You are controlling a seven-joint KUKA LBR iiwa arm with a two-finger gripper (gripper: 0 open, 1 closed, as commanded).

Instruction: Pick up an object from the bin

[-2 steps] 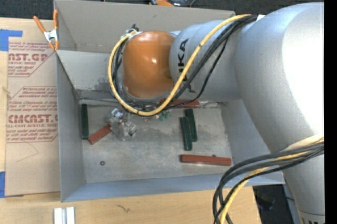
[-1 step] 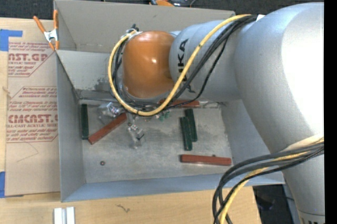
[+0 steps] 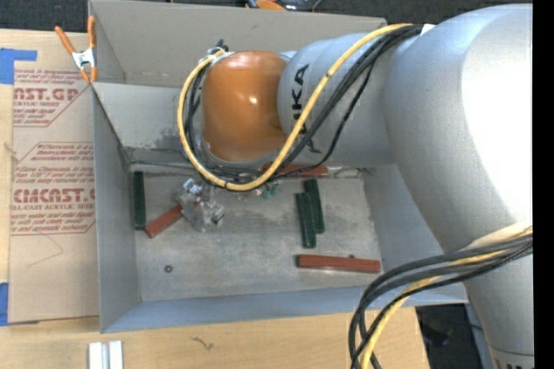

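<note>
My gripper (image 3: 201, 207) shows below the orange wrist cover, low over the bin floor in the left half. A short red-brown stick (image 3: 164, 223) lies slanted just to its left, with its upper right end reaching the gripper. I cannot tell whether the two touch. A dark green stick (image 3: 138, 200) lies upright along the left wall, apart from the gripper.
Two dark green sticks (image 3: 309, 213) lie side by side right of centre. A longer red-brown stick (image 3: 338, 263) rests near the front right. Another red-brown piece (image 3: 316, 172) peeks out under the arm at the back. The arm covers the bin's back and right.
</note>
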